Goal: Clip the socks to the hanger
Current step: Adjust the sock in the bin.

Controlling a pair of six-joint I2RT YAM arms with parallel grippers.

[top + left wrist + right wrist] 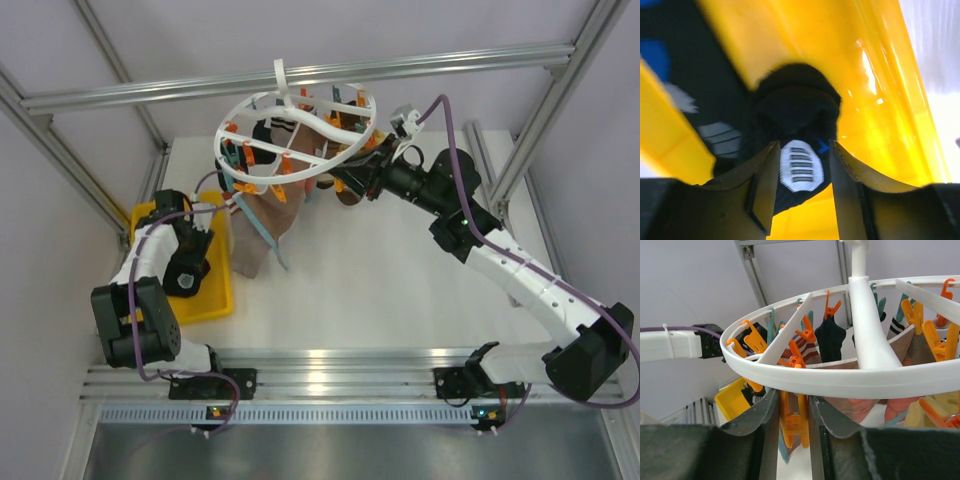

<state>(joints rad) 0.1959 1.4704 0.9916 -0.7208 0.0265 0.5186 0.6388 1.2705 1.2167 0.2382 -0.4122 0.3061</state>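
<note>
Left pincer [804, 150]: jaws parted, straddling the dark sock [795, 110], which lies in the yellow tray [890, 125].
Right pincer [791, 399]: clamped on an orange clip [792, 425] under the hanger [840, 382] rim.
Technique: pinch the bunched fabric deep, then lift clear of the tray wall.

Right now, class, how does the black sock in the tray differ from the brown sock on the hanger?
The black sock has a white patch; the brown sock has light-blue edging. The black sock lies in the yellow tray; the brown sock hangs from the hanger. The left gripper straddles the black sock; no gripper holds the brown sock. Both are soft fabric.
</note>
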